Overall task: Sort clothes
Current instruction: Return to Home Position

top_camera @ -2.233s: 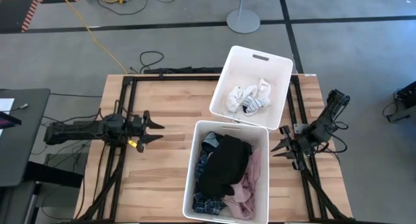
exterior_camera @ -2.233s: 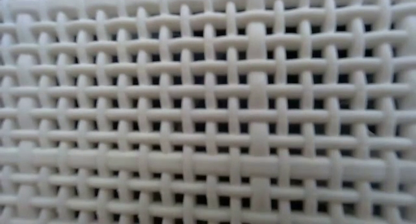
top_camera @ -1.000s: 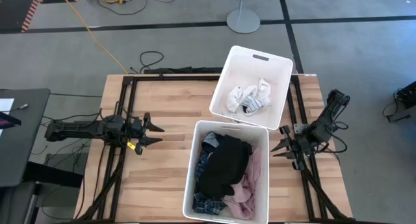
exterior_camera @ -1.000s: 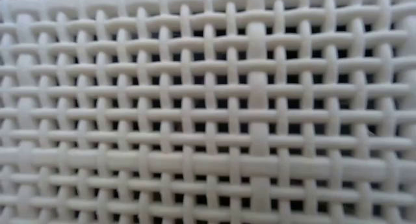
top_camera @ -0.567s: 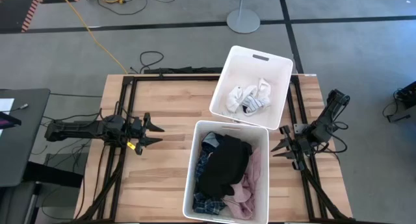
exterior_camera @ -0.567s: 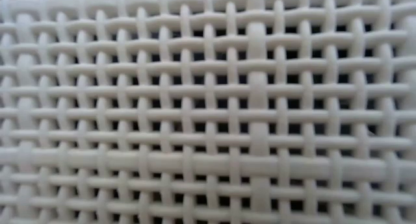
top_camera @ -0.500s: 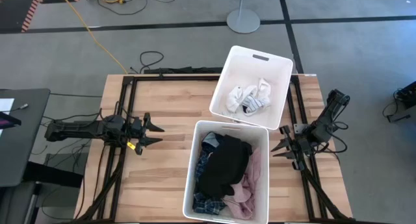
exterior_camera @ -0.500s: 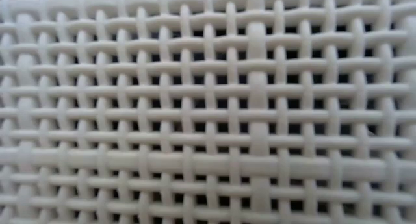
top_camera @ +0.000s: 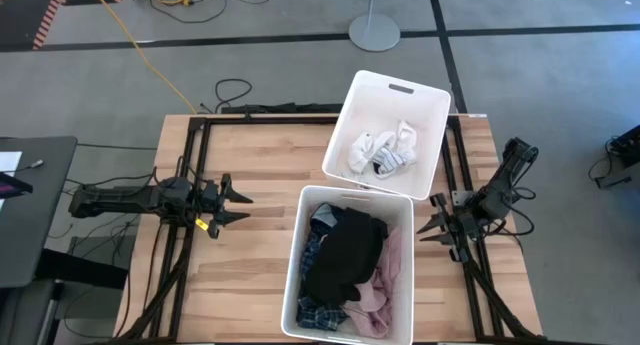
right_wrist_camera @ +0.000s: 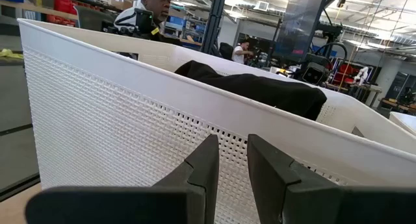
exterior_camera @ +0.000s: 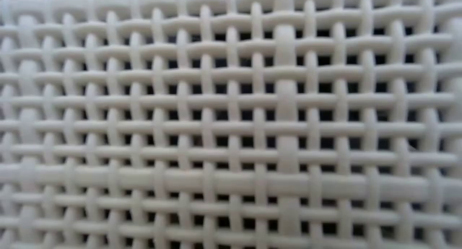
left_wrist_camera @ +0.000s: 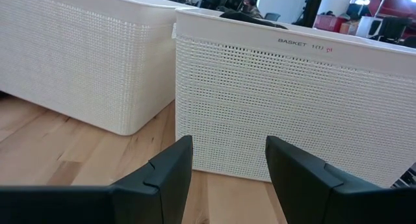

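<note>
High view: against the picture from 2.2 s ago the left arm has shifted very slightly. Since a second ago nothing differs, with both arms and all the cloth as they were. The left gripper (top_camera: 243, 205) lies low over the left part of the tabletop (top_camera: 250, 275), its jaws spread and empty. Bare wood runs between it and the bins. The right gripper (top_camera: 428, 217) sits by the tabletop's right edge, just beside the near bin (top_camera: 296, 255) and not touching it, jaws parted and holding nothing. The far bin (top_camera: 344, 115) juts past the tabletop's far edge and meets the near bin's rim. The white and striped socks (top_camera: 383, 152) lie inside the far bin. In the near bin the black piece (top_camera: 345, 255) lies on top, the pink piece (top_camera: 385, 275) along its right side and the blue plaid shirt (top_camera: 312, 315) under both.

Low view: white bin lattice fills everything (unchanged).

Left wrist view: the left gripper (left_wrist_camera: 227, 172) is partly open before the near bin (left_wrist_camera: 292, 100), with the far bin (left_wrist_camera: 84, 62) alongside it.

Right wrist view: the right gripper (right_wrist_camera: 233, 165) shows a narrow gap. The near bin (right_wrist_camera: 130, 107) stands close ahead, the black piece (right_wrist_camera: 260, 87) rises over its rim, and a person (right_wrist_camera: 133, 19) is beyond.
</note>
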Tool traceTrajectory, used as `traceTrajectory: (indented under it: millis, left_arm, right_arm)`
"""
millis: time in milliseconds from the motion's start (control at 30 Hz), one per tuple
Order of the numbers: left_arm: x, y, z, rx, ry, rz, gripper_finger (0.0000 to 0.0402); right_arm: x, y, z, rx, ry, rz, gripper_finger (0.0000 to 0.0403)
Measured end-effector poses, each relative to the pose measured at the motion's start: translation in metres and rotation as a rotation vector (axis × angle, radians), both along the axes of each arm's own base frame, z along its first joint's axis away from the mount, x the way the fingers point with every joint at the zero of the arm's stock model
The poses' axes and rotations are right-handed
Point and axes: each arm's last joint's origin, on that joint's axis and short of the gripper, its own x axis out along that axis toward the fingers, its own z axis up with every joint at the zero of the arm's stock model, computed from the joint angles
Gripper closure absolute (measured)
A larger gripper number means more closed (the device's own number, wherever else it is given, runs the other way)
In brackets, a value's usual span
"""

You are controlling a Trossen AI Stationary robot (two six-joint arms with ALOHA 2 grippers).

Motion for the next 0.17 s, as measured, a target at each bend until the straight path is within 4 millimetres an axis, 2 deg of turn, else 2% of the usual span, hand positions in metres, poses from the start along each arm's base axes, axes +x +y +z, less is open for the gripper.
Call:
traceTrajectory:
  millis: [167]
  left_arm:
    - [0.0000,0.0000,0.0000,0.000,0.000,0.000,0.0212]
  right_arm:
    - [0.0000,0.0000,0.0000,0.000,0.000,0.000,0.0308]
